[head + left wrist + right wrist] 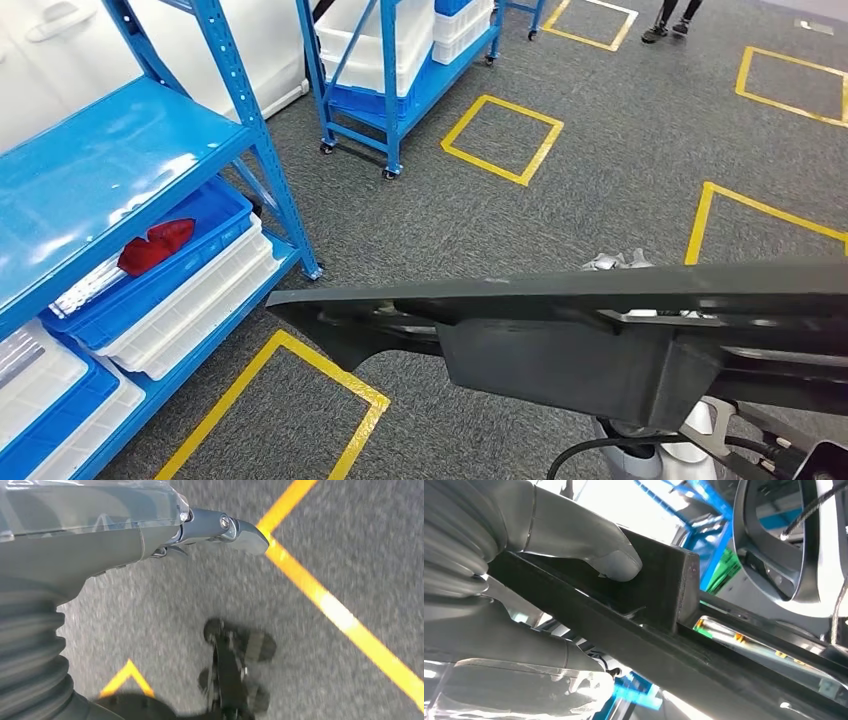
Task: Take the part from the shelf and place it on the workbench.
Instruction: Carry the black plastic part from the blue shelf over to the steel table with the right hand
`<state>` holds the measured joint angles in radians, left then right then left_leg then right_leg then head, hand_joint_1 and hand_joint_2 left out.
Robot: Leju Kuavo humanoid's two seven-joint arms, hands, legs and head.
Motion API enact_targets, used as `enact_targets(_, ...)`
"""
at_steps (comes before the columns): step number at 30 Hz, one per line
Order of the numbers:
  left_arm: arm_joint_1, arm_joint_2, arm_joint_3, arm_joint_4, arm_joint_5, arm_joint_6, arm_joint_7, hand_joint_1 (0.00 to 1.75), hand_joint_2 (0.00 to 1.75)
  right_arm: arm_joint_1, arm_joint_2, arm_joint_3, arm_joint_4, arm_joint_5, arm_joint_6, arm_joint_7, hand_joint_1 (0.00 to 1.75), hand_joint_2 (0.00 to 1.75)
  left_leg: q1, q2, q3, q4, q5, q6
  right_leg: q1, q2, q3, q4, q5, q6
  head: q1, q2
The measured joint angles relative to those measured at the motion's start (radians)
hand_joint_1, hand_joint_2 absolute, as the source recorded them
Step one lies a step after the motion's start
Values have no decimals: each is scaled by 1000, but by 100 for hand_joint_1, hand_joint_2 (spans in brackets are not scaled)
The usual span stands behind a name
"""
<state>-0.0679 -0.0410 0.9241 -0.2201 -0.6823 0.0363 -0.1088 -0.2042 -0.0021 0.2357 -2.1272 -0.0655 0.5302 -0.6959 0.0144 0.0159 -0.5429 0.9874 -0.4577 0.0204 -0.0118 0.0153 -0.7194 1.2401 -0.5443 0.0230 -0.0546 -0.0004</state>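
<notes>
1. we see a long, flat dark grey plastic part [560,320] with a boxy block under its middle, carried level above the grey carpet floor [620,150] and reaching across the lower part of the head view.
2. our right hand [549,595] grips this part: the thick grey thumb [589,547] presses on one face beside the raised block, and the other fingers [524,655] close against the opposite face.
3. our left hand [150,535] hangs over the carpet and a yellow tape line [340,615]; a dark finger [235,527] sticks out, and the hand is fully opened.
4. to the left stands a blue metal shelf [110,160], holding blue and white bins (one has a red object [155,245] inside).
5. a second blue rack on wheels [400,80] stands further back.
6. we find no readable writing or labels.
</notes>
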Motion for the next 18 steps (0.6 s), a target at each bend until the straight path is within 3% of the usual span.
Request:
enact_targets(1, 2, 8, 4, 0, 1, 4, 3, 0, 175, 4, 1, -10, 0, -5, 8, 0, 175, 175, -1, 14, 0, 0, -1, 0, -3, -4, -20, 41, -10, 3, 0, 0)
enact_targets(2, 2, 17, 8, 0, 3, 7, 6, 0, 175, 8, 3, -22, 0, -11, 19, 0, 175, 175, -2, 26, 0, 1, -2, -2, -6, -8, -22, 47, -3, 5, 0, 0)
enact_targets(4, -1, 31, 19, 0, 13, 12, 9, 0, 175, 18, 14, -47, 0, -21, 47, 0, 175, 175, -2, 48, 3, 2, -6, -7, -8, -25, 34, -50, 52, 4, 0, 0)
enact_targets(6, -2, 43, 33, -1, 22, 17, 9, 0, 175, 25, 34, -72, 0, -27, 73, 0, 175, 175, -6, 65, 8, 4, -12, -17, -1, -63, 102, -177, 91, -6, 0, 0)
enact_targets(8, -2, 53, 45, -2, 25, 25, 9, 0, 175, 37, 59, -96, 0, -28, 94, 0, 175, 175, -11, 82, 12, 6, -17, -30, 8, -76, 122, -221, 95, -20, 0, 0)
enact_targets(10, -3, 60, 55, -2, 28, 36, 11, 0, 175, 58, 80, -118, 0, -28, 113, 0, 175, 175, -8, 92, 17, 6, -23, -42, 9, -53, 121, -225, 99, -35, 0, 0)
enact_targets(12, -2, 65, 62, -3, 31, 49, 15, 0, 175, 74, 100, -134, 0, -25, 126, 0, 175, 175, -3, 59, 6, 41, -53, -51, 5, -33, 124, -233, 104, -49, 0, 0)
enact_targets(14, 3, 73, 69, -3, 32, 58, 20, 0, 175, 83, 118, -139, 2, -20, 131, 0, 175, 175, -1, 11, -46, 157, -117, -55, 4, -12, 125, -236, 107, -58, 0, 0)
enact_targets(16, 8, 78, 77, -3, 34, 60, 22, 0, 175, 93, 130, -140, 6, -14, 132, 0, 175, 175, -1, -5, -107, 280, -161, -57, 6, 14, 124, -235, 108, -60, 0, 0)
enact_targets(17, 9, 80, 81, -3, 36, 58, 18, 0, 175, 95, 135, -140, 9, -12, 133, 0, 175, 175, -1, -8, -118, 298, -154, -57, 7, 27, 124, -234, 108, -60, 0, 0)
enact_targets(18, 9, 80, 84, -3, 38, 54, 12, 0, 175, 96, 139, -140, 12, -11, 133, 0, 175, 175, -1, -10, -110, 272, -128, -56, 8, 41, 125, -233, 108, -60, 0, 0)
